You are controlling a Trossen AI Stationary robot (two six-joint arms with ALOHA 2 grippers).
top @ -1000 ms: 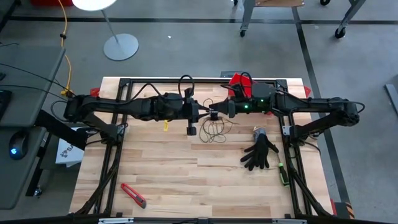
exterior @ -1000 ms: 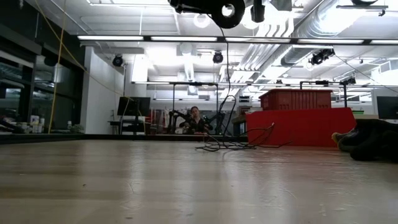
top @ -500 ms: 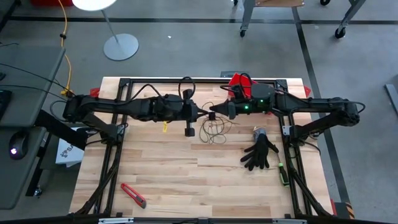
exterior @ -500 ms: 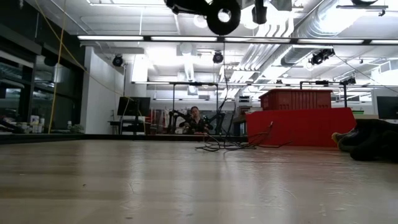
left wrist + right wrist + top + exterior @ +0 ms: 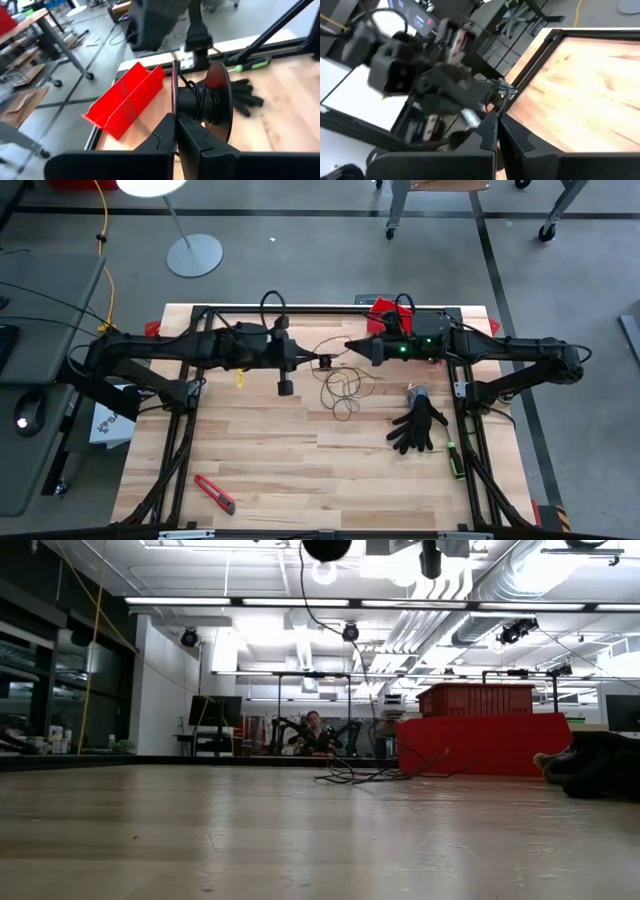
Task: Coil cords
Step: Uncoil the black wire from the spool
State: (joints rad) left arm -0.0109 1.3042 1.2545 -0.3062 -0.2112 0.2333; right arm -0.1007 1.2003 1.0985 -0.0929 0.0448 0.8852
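Left gripper (image 5: 318, 362) clamped on the spool (image 5: 216, 102) above worktop (image 5: 300, 450) centre; right gripper (image 5: 352, 345) closed, pinching the cord (image 5: 340, 388), which trails in loose loops below.

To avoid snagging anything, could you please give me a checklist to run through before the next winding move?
1. Left tool shut on the spool: ok.
2. Spool lifted off the table: ok.
3. Right tool shut: ok.
4. Right tool actually pinching the cord: cannot tell.
5. Cord fully wound: not ok, loose loops lie on the table.
6. Glove apart from the cord: ok.
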